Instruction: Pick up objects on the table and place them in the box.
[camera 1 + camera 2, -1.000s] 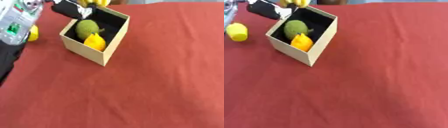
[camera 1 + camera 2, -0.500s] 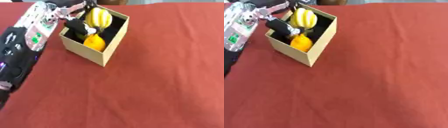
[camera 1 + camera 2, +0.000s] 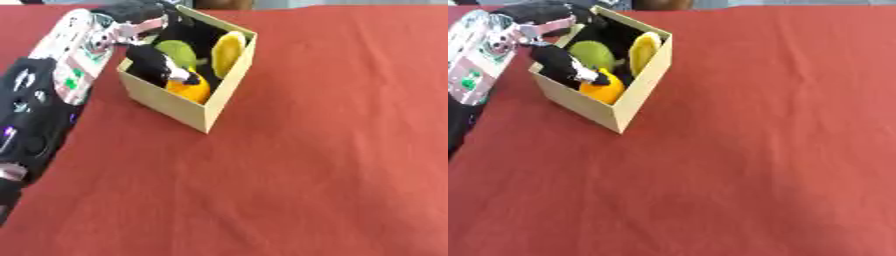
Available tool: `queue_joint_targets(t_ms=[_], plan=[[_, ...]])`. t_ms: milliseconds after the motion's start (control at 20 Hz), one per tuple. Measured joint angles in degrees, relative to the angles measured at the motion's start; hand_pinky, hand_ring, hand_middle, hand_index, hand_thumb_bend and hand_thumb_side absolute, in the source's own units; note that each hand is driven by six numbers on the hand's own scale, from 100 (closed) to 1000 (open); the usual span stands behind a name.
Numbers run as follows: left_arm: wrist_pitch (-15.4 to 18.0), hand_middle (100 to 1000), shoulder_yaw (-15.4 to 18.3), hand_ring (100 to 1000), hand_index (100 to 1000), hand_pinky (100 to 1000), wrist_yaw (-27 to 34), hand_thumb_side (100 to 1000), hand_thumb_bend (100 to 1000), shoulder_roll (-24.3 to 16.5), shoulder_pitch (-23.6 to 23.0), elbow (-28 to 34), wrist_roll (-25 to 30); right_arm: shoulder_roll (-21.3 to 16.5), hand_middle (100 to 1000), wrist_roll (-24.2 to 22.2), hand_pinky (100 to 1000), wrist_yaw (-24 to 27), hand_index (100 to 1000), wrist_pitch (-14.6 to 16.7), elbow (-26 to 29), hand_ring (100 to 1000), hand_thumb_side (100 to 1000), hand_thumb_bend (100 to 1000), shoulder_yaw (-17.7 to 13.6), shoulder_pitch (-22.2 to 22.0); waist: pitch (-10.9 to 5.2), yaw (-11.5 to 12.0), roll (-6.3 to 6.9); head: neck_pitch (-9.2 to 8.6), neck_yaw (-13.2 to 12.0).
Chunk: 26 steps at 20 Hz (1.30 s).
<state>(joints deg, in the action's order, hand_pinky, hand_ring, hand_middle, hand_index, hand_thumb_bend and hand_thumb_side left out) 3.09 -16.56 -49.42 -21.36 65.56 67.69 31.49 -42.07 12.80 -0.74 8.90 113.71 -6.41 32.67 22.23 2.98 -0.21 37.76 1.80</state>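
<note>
An open cardboard box (image 3: pixel 166 106) stands on the red cloth at the upper left. Inside it lie a green fruit (image 3: pixel 178 50), an orange fruit (image 3: pixel 193 92) and a yellow object (image 3: pixel 227 49) that leans on edge against the right inner wall. My left hand (image 3: pixel 129 11) hangs over the box's left rim, open, with one black finger (image 3: pixel 157 64) reaching down inside beside the orange fruit. It holds nothing, and the yellow object sits apart from it. My right hand shows in no view.
My left forearm (image 3: pixel 39 107), black with a white and pink wrist part, runs along the left edge. The red cloth (image 3: pixel 754 150) stretches bare to the right of the box and towards the front.
My left hand brought the yellow object over the box and let it go; it now leans inside against the right wall. The arm reaches further into view.
</note>
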Motion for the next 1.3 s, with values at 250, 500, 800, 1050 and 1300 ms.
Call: queue_joint_targets(t_ms=[250,500,800,1050,1300], plan=[[-2.2,844,2.8,887,919,912,1.0,483,509,-3.1,-0.5,6.5,-3.2,0.0,739,0.1,845,0.0,772,-0.1,0.0,831,616,100,-0.3,-1.0,0.00,0.6,0.12,0.03,0.1],[-4.3,826,4.6,873,899,899,2.7,477,517,-11.4,-3.9,9.2,-3.2,-0.3,739,0.6,846,-0.3,772,-0.1,0.0,832,618,100,-0.8,-2.0,0.00,1.4,0.76,0.03,1.0],[-5.4,850,6.2,898,909,910,5.5,376,557,-18.3,-9.1,8.3,-3.5,-0.6,740,0.7,846,-0.6,772,-0.2,0.0,833,636,100,-1.1,-2.7,0.04,1.6,0.36,0.00,1.7],[-4.9,859,7.0,905,914,915,5.4,378,569,-20.0,-10.1,4.4,-2.6,-0.6,739,0.7,846,-0.6,772,-0.3,0.0,833,640,100,-1.2,-2.9,0.31,1.6,-0.17,-0.21,1.2],[-4.5,859,7.6,897,913,911,4.7,408,604,-20.0,-10.4,0.7,-2.1,-0.6,738,0.8,847,-0.6,771,-0.6,0.0,833,645,100,-1.3,-3.0,0.51,1.5,-0.50,-0.50,0.7]])
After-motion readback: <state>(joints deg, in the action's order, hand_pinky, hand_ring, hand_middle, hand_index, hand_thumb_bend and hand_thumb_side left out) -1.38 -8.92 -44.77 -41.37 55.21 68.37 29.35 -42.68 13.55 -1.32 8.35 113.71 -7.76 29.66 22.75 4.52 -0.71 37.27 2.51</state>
